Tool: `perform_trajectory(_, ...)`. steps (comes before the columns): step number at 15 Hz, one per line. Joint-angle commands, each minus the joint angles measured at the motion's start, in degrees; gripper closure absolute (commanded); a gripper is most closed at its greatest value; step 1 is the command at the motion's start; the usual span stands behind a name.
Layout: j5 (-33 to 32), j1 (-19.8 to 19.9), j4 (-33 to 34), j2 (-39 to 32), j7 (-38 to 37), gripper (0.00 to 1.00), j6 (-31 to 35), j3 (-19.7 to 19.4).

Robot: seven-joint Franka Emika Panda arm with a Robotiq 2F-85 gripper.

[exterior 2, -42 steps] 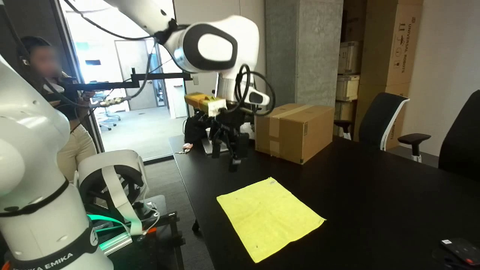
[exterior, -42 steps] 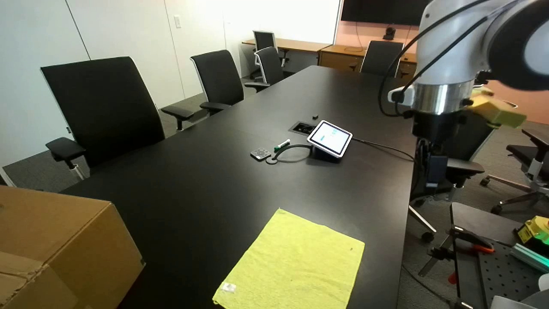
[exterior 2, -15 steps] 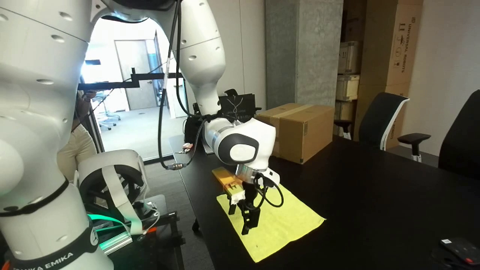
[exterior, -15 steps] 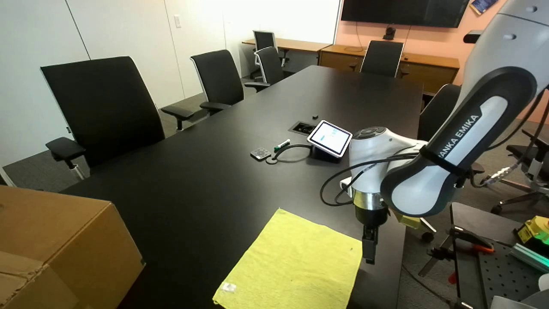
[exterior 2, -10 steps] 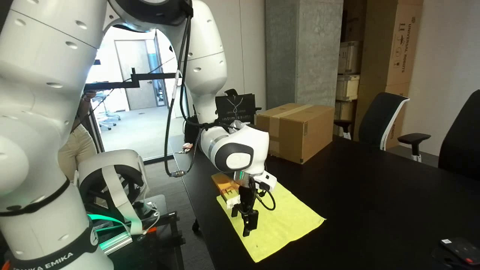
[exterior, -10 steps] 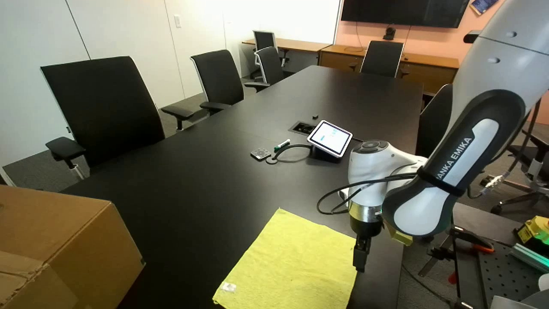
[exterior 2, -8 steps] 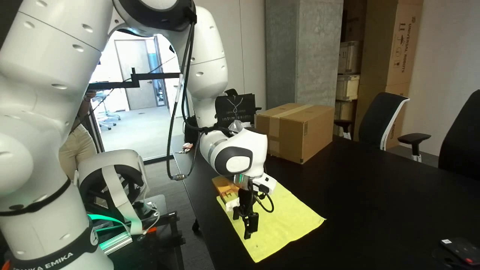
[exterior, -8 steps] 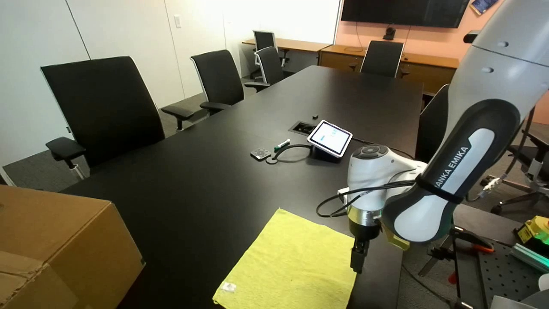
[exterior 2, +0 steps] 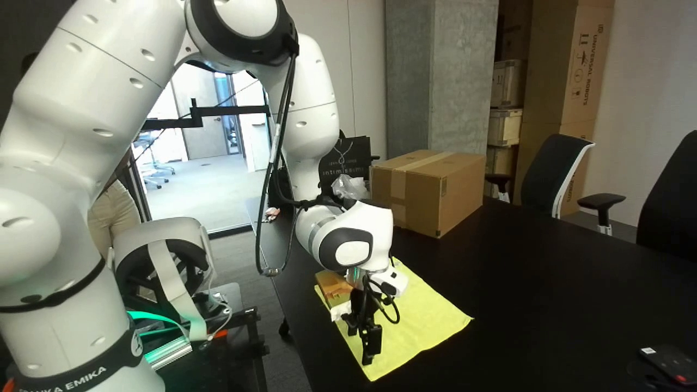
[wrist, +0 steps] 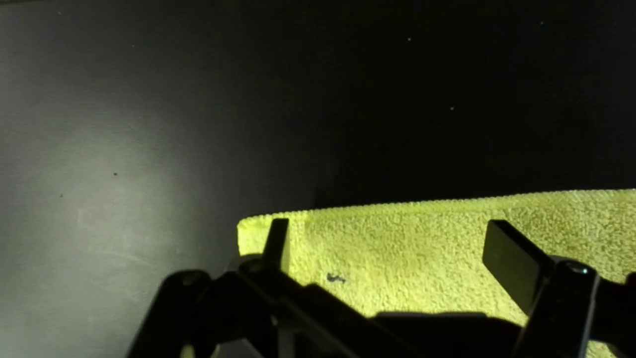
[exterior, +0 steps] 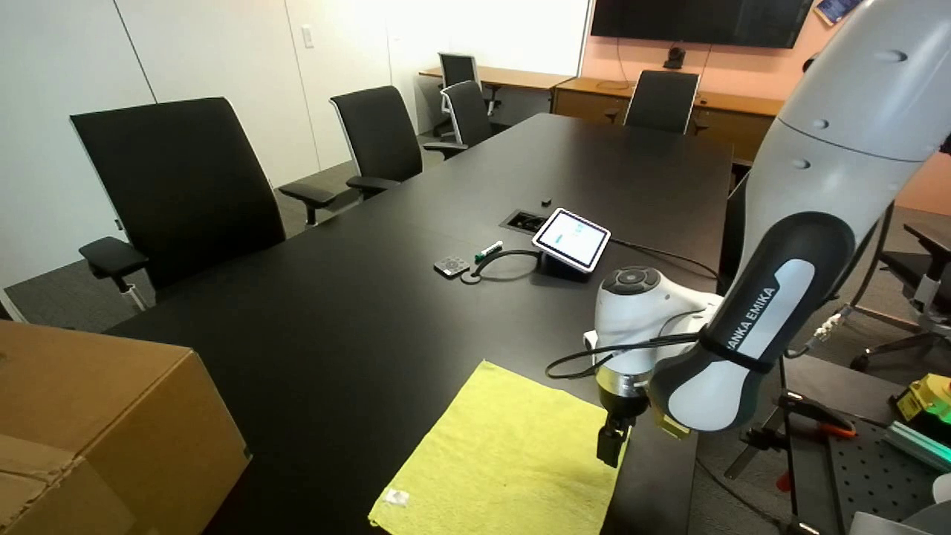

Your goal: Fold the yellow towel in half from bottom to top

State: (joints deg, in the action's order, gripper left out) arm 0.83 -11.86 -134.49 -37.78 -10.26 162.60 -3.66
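The gripper (wrist: 386,243) has its two fingers (wrist: 514,263) spread wide apart in the wrist view, over the yellow towel (wrist: 422,248). One finger stands just inside a corner of the towel, the other farther along the same hemmed edge, and a small dark mark (wrist: 336,278) shows on the cloth between them. The black conference table (wrist: 149,124) extends past that corner and edge of the towel. In an exterior view, the Franka Emika Panda arm (exterior: 795,275) reaches down to the towel's side, with the gripper near a corner; I cannot tell whether its tips touch the cloth. The towel lies flat on the table, its lower end cut off by the frame, a white tag (exterior: 397,497) at one corner. Near that corner of the towel stands a taped cardboard box (exterior: 126,416). Beyond the towel's far edge are a white-framed tablet (exterior: 571,240), a green-capped marker (exterior: 489,250) and a small square item (exterior: 451,267). In an exterior view, a black shopping bag (exterior 2: 347,159) stands beside the box, well apart from the towel. There the arm hides part of the towel, and a dark handheld device (exterior 2: 670,363) with a red spot lies well apart from it.
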Motion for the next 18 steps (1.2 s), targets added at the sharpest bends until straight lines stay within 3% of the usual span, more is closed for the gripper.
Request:
perform_trajectory(1, 0.30, 2.74, 1.42, -1.49, 1.63, 0.00, 1.15, 2.09)
perform_trajectory(5, 1.06, 8.33, 1.90, -1.98, 6.35, 0.00, 1.01, 6.26)
perform_trajectory(18, 0.48, 7.97, 5.30, -6.56, 4.72, 0.00, 4.74, 3.78)
